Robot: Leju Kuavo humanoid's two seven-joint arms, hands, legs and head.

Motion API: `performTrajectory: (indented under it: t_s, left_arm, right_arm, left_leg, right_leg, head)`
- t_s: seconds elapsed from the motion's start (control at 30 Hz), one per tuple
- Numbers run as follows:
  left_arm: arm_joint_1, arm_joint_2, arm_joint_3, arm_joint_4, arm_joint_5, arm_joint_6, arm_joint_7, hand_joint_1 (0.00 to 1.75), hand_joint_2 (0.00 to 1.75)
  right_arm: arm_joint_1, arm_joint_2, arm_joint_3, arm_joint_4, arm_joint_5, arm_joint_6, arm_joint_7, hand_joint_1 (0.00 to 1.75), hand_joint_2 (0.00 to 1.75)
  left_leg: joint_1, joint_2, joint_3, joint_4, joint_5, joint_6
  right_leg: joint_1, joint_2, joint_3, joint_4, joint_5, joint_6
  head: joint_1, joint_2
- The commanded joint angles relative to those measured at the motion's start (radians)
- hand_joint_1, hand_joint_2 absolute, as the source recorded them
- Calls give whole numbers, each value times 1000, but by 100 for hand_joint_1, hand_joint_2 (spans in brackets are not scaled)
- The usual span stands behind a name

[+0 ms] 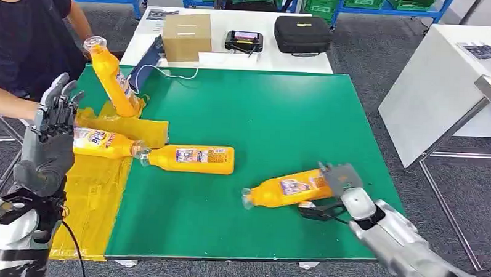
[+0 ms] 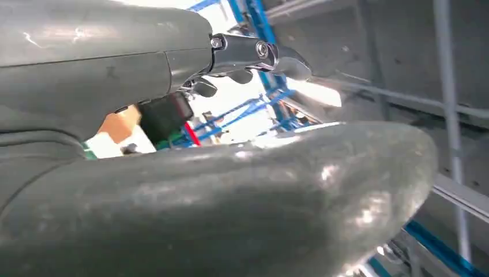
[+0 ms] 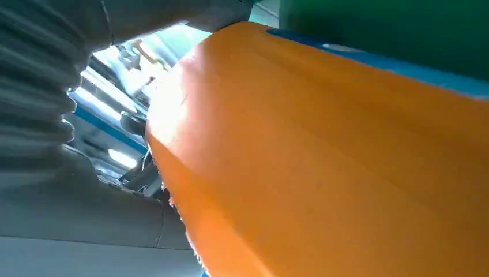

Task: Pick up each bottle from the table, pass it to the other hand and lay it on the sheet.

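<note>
The right robot hand [image 1: 335, 192] grips the base end of an orange bottle [image 1: 287, 188] lying on its side on the green desk [image 1: 280, 121], cap pointing toward the yellow sheet [image 1: 93, 195]. The left robot hand [image 1: 51, 138] is raised above the sheet, fingers apart and upright, holding nothing. 2 more bottles lie end to end near it: one [image 1: 101, 142] on the sheet, one [image 1: 193, 159] just beside it on the green. Another bottle [image 1: 112, 78] stands on the sheet's far end.

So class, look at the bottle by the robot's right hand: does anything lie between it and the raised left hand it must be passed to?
Yes. Another orange bottle lies on the green mat between the right-hand bottle and the left hand.
</note>
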Motion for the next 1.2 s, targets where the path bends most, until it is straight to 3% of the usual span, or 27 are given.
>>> performTrajectory:
  t_s: [0.03, 0.07, 0.1, 0.13, 0.2, 0.27, 0.3, 0.37, 0.53, 0.6, 0.7, 0.77, 0.8, 0.9, 0.93, 0.97, 1.0, 1.07, 1.1, 1.2]
  left_arm:
    - [47, -34, 4, 67, 10, -4, 4, 0, 0]
    - [41, -33, 0, 71, 11, -6, 6, 0, 0]
    - [33, -30, -6, 75, 13, -7, 8, 0, 0]
    - [23, -28, -11, 82, 14, -8, 9, 0, 0]
    - [15, -26, -16, 86, 15, -8, 11, 0, 0]
    - [9, -26, -18, 88, 21, -8, 14, 0, 0]
    - [7, -26, -17, 89, 22, -7, 15, 0, 0]
    - [2, -21, -17, 91, 27, -8, 19, 0, 0]
    - [-1, -13, -20, 95, 39, -12, 21, 0, 0]
    - [0, -11, -21, 93, 41, -12, 22, 0, 0]
    - [0, -8, -20, 91, 43, -10, 27, 0, 0]
    - [-1, -11, -14, 95, 56, -10, 31, 0, 0]
    - [-2, -9, -15, 97, 59, -13, 32, 0, 0]
    - [-3, -10, -13, 105, 65, -17, 32, 0, 0]
    - [-4, -10, -14, 107, 66, -18, 32, 0, 0]
    - [-3, -11, -13, 107, 69, -19, 32, 0, 0]
    - [-2, -8, -11, 106, 71, -23, 32, 0, 0]
    - [-1, -6, -9, 104, 72, -25, 32, 0, 0]
    - [-1, -6, -9, 104, 72, -25, 32, 0, 0]
    - [-1, -6, -9, 104, 72, -25, 32, 0, 0]
  right_arm:
    - [433, -98, -171, -122, -11, 166, -48, 175, 175]
    - [416, -71, -160, -84, 4, 161, -58, 175, 175]
    - [397, -33, -163, -27, 3, 152, -79, 175, 175]
    - [380, -4, -157, 14, 7, 150, -94, 175, 175]
    - [360, 25, -146, 62, 23, 141, -95, 175, 175]
    - [340, 49, -138, 112, 38, 135, -95, 175, 175]
    - [337, 47, -139, 115, 38, 135, -95, 0, 175]
    - [324, 55, -138, 141, 39, 136, -108, 0, 175]
    - [301, 61, -149, 164, 44, 126, -131, 0, 175]
    - [295, 67, -156, 166, 45, 123, -133, 0, 175]
    - [285, 82, -157, 180, 57, 126, -143, 0, 175]
    - [287, 77, -155, 173, 64, 128, -148, 0, 175]
    - [288, 74, -156, 168, 67, 132, -150, 0, 175]
    - [280, 55, -159, 153, 72, 142, -162, 0, 175]
    - [278, 44, -163, 138, 71, 145, -171, 0, 175]
    - [271, 35, -167, 126, 69, 148, -178, 0, 175]
    - [264, 17, -182, 93, 58, 155, -188, 0, 175]
    - [251, 6, -187, 73, 54, 179, -199, 0, 175]
    - [251, 6, -187, 73, 54, 179, -199, 0, 175]
    - [255, 8, -186, 72, 54, 179, -199, 0, 175]
  left_leg:
    - [4, -19, -12, 2, 4, 0]
    - [4, -23, -18, 1, 6, 0]
    - [6, -19, -13, 1, 3, 0]
    - [6, -20, -18, -2, 6, 0]
    - [9, -13, -4, 2, -3, 2]
    - [11, -12, -7, 2, -3, 1]
    - [11, -14, -12, 0, 0, 1]
    - [13, -5, -4, 1, -5, 1]
    - [14, -3, -15, 2, -1, 0]
    - [19, 4, -7, 2, -4, 0]
    - [19, -1, -18, 1, 0, -1]
    - [22, 5, -9, 2, -3, -1]
    - [20, 1, -16, 1, 0, -1]
    - [22, 6, -11, 2, -2, -1]
    - [20, 2, -18, 1, 2, -1]
    - [21, 6, -14, 2, 0, 0]
    - [19, 2, -20, 2, 2, 0]
    - [20, 8, -14, 2, 2, 3]
    - [18, 4, -19, 1, 4, 3]
    - [19, 8, -9, 1, 0, 4]
  right_leg:
    - [4, -9, -3, -4, 3, -3]
    - [5, -8, -7, -5, 4, -4]
    - [7, -3, -1, -8, 4, -3]
    - [6, -3, -6, -11, 6, -4]
    - [8, 2, 6, -11, 2, -3]
    - [10, 4, 6, -13, 4, -4]
    - [10, 3, 2, -14, 5, -4]
    - [12, 8, 8, -15, 3, -4]
    - [14, 8, -3, -15, 6, -4]
    - [16, 11, 4, -19, 3, -3]
    - [17, 8, -4, -19, 6, -3]
    - [18, 11, 4, -21, 3, -3]
    - [17, 9, -2, -20, 4, -3]
    - [18, 10, 2, -21, 2, -3]
    - [17, 8, -5, -19, 4, -3]
    - [18, 9, -1, -20, 3, -3]
    - [16, 8, -6, -19, 4, -3]
    - [17, 10, -1, -20, 3, -3]
    - [16, 9, -6, -19, 3, -3]
    - [18, 12, 5, -22, 1, -3]
  head:
    - [1, 0]
    - [0, 0]
    - [0, 0]
    - [0, 0]
    - [0, 0]
    - [1, 0]
    - [0, 0]
    - [0, 0]
    - [0, 0]
    - [0, 0]
    - [0, 0]
    - [0, 0]
    - [0, 0]
    - [0, 0]
    - [0, 0]
    - [0, 0]
    - [1, 0]
    - [0, 0]
    - [0, 0]
    - [0, 0]
